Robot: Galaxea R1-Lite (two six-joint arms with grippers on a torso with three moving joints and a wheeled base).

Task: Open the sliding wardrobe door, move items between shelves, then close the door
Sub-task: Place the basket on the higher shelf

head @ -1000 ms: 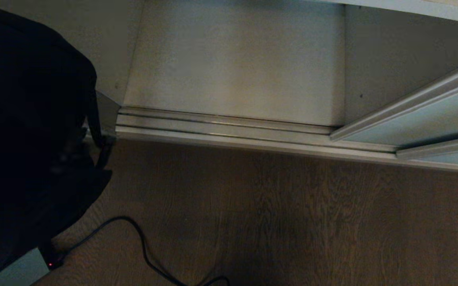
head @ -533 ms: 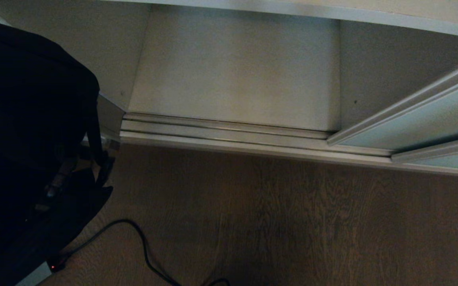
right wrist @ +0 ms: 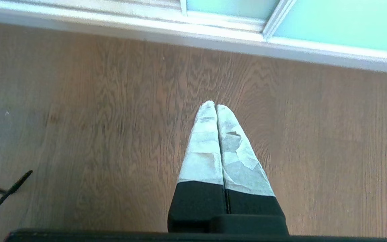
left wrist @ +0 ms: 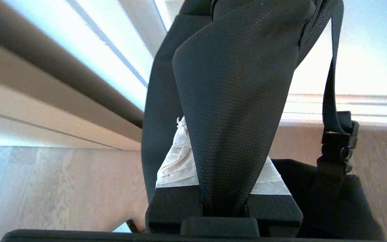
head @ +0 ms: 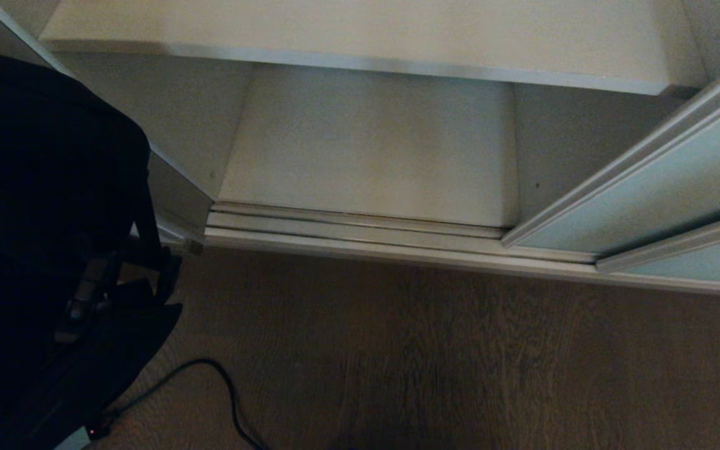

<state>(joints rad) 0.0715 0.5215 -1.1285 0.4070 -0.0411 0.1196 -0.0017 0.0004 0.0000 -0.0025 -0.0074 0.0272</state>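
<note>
The black fabric bag [head: 41,187] hangs at the left of the head view, in front of the wardrobe's left side wall. My left gripper [left wrist: 220,134] is shut on its wide black strap [left wrist: 233,101], which runs up between the taped fingers [left wrist: 175,161]; the bag's body [left wrist: 331,201] and a buckle [left wrist: 339,144] hang below. The sliding wardrobe door [head: 647,194] stands pushed to the right, leaving the compartment open. A bare lower board [head: 366,156] and an upper shelf [head: 366,31] show inside. My right gripper [right wrist: 216,107] is shut and empty, over the wood floor.
The door's floor track [head: 366,228] runs along the wardrobe's front. A black cable [head: 222,387] lies on the wood floor [head: 460,362] at the lower left. Frosted door panels [right wrist: 341,23] show beyond the right gripper.
The head camera has moved: the wardrobe has slid down the picture and the upper shelf has come into view. The bag still hangs from my left gripper.
</note>
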